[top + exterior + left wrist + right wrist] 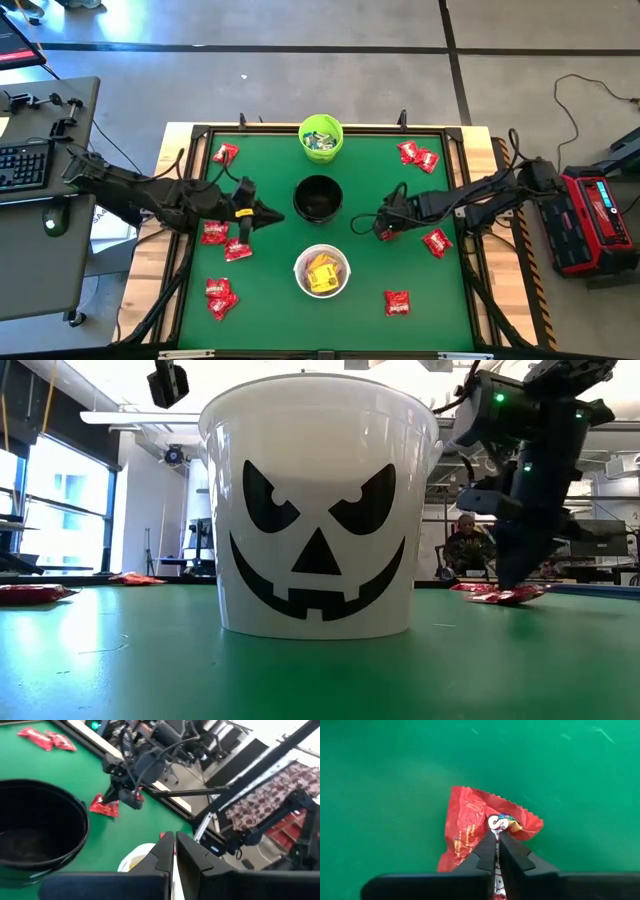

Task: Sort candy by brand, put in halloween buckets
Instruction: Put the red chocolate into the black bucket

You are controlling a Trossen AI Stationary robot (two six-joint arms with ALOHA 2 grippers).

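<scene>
Three halloween buckets stand in a row down the green table's middle: lime green (pixel 320 137) far, black (pixel 318 198) in the centre, white (pixel 322 271) near, with yellow candy in it. My right gripper (pixel 382 231) stands right of the black bucket, shut on a red candy packet (pixel 467 827). My left gripper (pixel 282 212) hovers just left of the black bucket (pixel 40 820), shut, with nothing between its fingers (pixel 167 852). The low view shows the white bucket's black face (pixel 318 535) and my right arm (pixel 525 490) over the packet (pixel 505 596). My right gripper pinches the red packet near its middle (pixel 492 824) between its two fingertips, where the wrapper bunches up. The fingers come steeply from above, slanting down. The packet lies on the green table under them.
Loose red packets lie about the mat: far left (pixel 225 153), far right (pixel 418 156), left of centre (pixel 225 240), near left (pixel 220 297), right (pixel 437 242) and near right (pixel 397 302). A raised frame (pixel 190 180) edges the table.
</scene>
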